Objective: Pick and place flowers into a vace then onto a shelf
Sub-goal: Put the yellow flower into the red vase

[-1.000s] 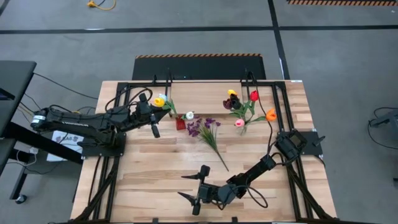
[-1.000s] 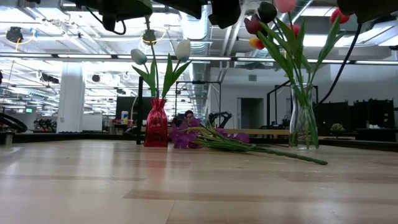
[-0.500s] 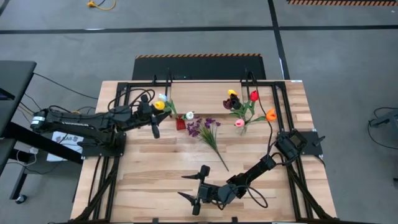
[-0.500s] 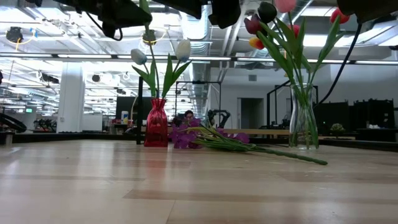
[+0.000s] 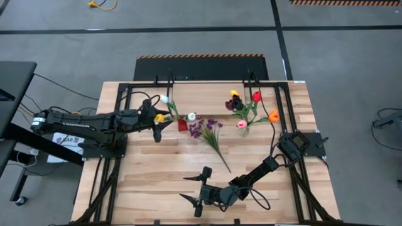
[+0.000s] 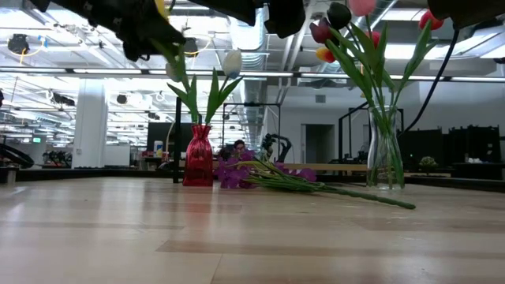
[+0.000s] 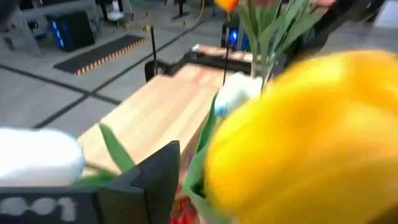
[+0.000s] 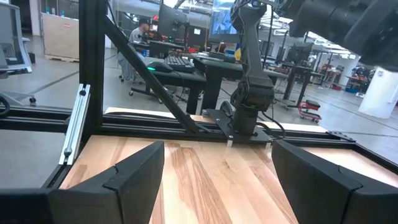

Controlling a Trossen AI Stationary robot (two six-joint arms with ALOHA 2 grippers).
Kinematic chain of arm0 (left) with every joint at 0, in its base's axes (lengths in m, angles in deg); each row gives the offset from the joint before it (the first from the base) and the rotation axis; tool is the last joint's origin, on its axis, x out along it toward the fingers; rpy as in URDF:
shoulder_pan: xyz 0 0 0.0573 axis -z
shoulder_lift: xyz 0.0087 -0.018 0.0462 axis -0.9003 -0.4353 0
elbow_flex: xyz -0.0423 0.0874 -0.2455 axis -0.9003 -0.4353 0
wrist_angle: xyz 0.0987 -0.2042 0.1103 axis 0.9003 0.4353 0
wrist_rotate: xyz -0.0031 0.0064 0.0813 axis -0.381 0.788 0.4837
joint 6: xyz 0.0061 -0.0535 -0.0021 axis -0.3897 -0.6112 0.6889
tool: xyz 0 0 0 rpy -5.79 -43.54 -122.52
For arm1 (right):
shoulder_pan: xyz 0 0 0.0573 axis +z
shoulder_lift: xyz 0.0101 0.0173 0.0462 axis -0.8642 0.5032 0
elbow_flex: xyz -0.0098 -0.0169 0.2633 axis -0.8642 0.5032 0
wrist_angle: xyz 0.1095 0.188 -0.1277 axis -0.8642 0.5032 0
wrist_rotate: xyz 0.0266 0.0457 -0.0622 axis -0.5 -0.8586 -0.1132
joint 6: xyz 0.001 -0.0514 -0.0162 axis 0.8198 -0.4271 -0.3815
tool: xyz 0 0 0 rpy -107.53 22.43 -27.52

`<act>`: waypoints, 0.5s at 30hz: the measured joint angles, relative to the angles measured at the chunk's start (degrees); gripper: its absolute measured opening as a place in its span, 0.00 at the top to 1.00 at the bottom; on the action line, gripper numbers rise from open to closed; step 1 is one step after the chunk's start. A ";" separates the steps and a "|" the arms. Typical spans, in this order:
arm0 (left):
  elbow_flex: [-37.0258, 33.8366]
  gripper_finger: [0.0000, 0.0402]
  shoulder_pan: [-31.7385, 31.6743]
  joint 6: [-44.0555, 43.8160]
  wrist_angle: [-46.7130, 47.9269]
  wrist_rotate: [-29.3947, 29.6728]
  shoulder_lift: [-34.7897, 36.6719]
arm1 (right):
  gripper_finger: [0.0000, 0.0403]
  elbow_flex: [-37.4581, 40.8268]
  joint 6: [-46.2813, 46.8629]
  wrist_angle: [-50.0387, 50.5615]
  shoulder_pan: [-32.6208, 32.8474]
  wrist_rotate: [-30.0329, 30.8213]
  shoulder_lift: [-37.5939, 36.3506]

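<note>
A red vase (image 5: 182, 125) stands at the table's middle left and holds two white tulips (image 5: 164, 98) and a yellow tulip (image 5: 159, 117). My left gripper (image 5: 157, 129) is open just left of the vase, around the yellow tulip's stem. The yellow blossom (image 7: 305, 137) fills much of the left wrist view. A purple sprig (image 5: 210, 133) lies flat on the table. A clear vase (image 6: 384, 158) on the right holds several tulips. My right gripper (image 5: 183, 187) waits open near the front edge. The shelf is at the table's far edge. My left gripper stands around the yellow tulip's stem (image 7: 198, 163), just below the blossom, slanting down from the table's left. One finger (image 7: 152, 180) shows beside the stem and the blossom hides the other. I cannot tell whether either finger touches the stem.
Black frame rails (image 5: 125, 94) run along the table's sides and far edge. A dark mat with a striped edge (image 5: 201, 66) lies beyond the far edge. Bare planks (image 5: 151, 169) lie between the vases and the front edge.
My left gripper has tipped downward beside the red vase. The yellow tulip's blossom has swung toward the table's near edge with it, while the stem's lower end has stayed in the vase. A white tulip behind it has stayed in sight.
</note>
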 joint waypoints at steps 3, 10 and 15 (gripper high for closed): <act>0.00 0.47 0.00 -1.05 2.61 0.00 0.00 | 0.28 0.00 0.00 0.01 0.00 0.02 0.00; 0.01 0.44 0.01 -2.06 4.39 -1.04 0.09 | 0.28 0.00 0.01 -0.01 0.00 0.02 0.00; 0.29 0.43 0.00 -2.08 5.88 -2.94 0.09 | 0.28 0.00 0.02 -0.01 0.00 0.02 0.00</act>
